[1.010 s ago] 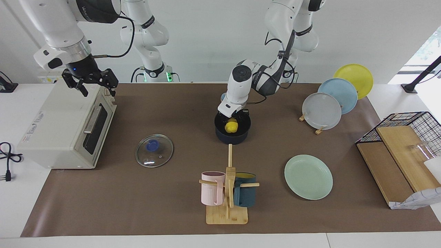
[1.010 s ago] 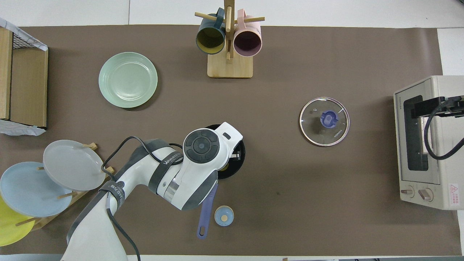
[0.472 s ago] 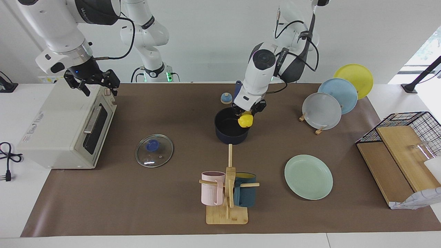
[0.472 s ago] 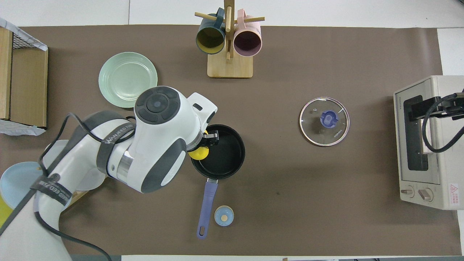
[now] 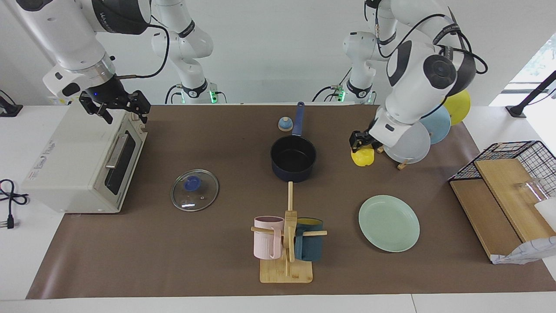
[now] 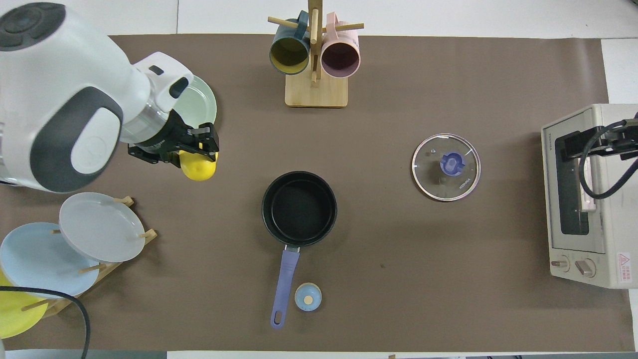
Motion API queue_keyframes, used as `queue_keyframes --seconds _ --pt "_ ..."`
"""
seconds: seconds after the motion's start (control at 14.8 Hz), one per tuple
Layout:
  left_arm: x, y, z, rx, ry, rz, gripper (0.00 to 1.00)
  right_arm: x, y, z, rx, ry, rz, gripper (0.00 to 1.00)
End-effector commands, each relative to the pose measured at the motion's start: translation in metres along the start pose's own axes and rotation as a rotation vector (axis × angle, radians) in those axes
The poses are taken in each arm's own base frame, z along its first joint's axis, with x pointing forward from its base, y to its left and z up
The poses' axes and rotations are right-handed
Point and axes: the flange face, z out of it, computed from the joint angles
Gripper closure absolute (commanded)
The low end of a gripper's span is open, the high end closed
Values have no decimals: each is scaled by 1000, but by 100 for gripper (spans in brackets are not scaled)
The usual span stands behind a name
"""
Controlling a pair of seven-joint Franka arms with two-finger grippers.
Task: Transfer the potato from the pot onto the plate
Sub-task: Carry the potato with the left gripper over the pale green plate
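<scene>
The right gripper (image 5: pixel 116 109) waited with fingers spread over the cream toaster oven (image 5: pixel 82 161). The dark navy saucepan (image 5: pixel 293 158) stood empty. At its three o'clock in the facing view, the left gripper (image 5: pixel 362 145) pinched the small yellow plastic potato (image 5: pixel 362 157) in the air, at twelve o'clock from the round mint-green plate (image 5: pixel 388 223).

A robotics lab is shown: a paper-covered table (image 5: pixel 182 261) is set with kitchen props, a toaster oven (image 5: pixel 82 161) and mug rack (image 5: pixel 286 243), against bare white walls.

Two high, half-turned views, apparently sharing the whole table (image 5: pixel 217 143).
</scene>
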Motion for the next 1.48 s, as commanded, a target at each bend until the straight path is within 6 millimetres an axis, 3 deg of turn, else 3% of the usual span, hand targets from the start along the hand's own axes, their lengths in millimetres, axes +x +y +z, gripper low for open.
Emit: queue_keyframes --seconds 0.0,0.13,0.34,0.4,0.47,0.61,0.74,0.88,0.94,1.01,1.15,1.41 --pt "44 -16 27 1 26 68 100 -2 0 -7 -5 -3 -20 0" --pt "76 -49 45 18 67 106 100 -2 -1 -7 -5 0 -24 0" --pt "122 -64 73 50 86 116 100 -2 -1 -6 -7 -3 -24 0" --pt "132 -78 80 62 99 126 100 -2 -1 -6 -7 -2 -24 0" --pt "140 -88 83 61 131 140 100 -1 -1 -6 -7 -3 -24 0" --pt "151 -91 107 59 199 143 100 -1 -1 -6 -7 -2 -24 0" --pt "150 -93 124 61 207 146 100 -1 0 -5 -8 -3 -23 0" --pt "147 -90 124 60 203 153 100 -1 0 -5 -8 -3 -23 0" --pt "146 -89 125 61 197 153 83 -1 0 -6 -8 0 -21 0" --pt "144 -88 122 62 191 153 1 -1 0 -6 -8 0 -21 0" --pt "136 -89 103 62 170 152 0 -1 -1 -6 -7 0 -20 0" --pt "102 -87 28 45 197 120 0 -2 7 -6 5 0 5 0"
